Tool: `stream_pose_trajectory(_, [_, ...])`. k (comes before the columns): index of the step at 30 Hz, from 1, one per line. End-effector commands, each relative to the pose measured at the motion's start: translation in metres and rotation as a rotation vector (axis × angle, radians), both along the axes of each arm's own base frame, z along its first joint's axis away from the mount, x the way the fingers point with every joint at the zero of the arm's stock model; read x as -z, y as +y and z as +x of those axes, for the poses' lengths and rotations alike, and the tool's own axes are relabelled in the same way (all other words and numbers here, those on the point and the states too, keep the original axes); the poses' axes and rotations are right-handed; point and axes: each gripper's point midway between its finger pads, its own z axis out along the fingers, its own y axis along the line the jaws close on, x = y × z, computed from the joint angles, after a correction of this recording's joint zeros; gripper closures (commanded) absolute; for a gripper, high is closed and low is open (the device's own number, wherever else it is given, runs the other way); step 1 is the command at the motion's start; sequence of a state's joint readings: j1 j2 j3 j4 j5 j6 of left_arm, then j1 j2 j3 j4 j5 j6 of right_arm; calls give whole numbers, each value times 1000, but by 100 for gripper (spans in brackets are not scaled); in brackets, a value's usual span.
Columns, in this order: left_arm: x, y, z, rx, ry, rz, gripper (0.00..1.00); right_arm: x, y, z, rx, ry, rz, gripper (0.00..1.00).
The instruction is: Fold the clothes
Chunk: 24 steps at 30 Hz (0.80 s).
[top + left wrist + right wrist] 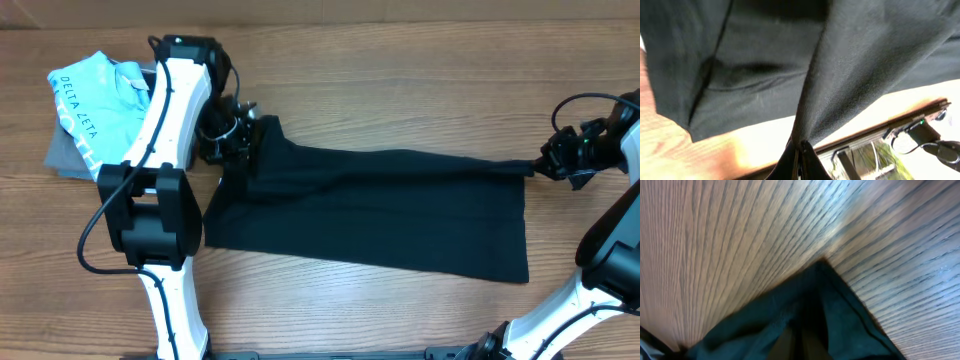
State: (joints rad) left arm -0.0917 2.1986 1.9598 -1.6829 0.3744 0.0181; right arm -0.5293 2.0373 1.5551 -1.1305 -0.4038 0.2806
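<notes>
The black garment (380,215) lies stretched across the table (400,60), its twelve-o'clock edge clamped by the left gripper (240,135) at nine o'clock and the right gripper (543,166) at three; next, likely, both let it go.

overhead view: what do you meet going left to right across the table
light blue shirt → left claw → black garment → right claw
</notes>
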Motion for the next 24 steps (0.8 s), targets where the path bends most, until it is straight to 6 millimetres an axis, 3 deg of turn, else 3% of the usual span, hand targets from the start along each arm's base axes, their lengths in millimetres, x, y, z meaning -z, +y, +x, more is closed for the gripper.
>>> stream_pose_trajectory(1, [7, 0, -17, -1, 49, -4, 95, -18, 3, 4, -36, -46, -27, 96])
stream_pose_trajectory(3, [19, 1, -33, -1, 115, 1, 95, -16, 5, -4, -57, -11, -32, 96])
stream_pose_trajectory(10, [27, 6, -56, 33, 199, 10, 95, -15, 6, -14, -60, 34, -31, 96])
stream_pose_trajectory(15, [34, 15, -49, 43, 163, 66, 96, -15, 6, -14, -60, 33, -30, 96])
stream_pose_trajectory(22, [32, 7, -44, 12, 147, -12, 96, -19, 11, -4, -59, -20, 7, 95])
stream_pose_trajectory(24, [32, 11, -43, 2, 146, -12, 82, -19, 12, -4, -59, -20, 8, 95])
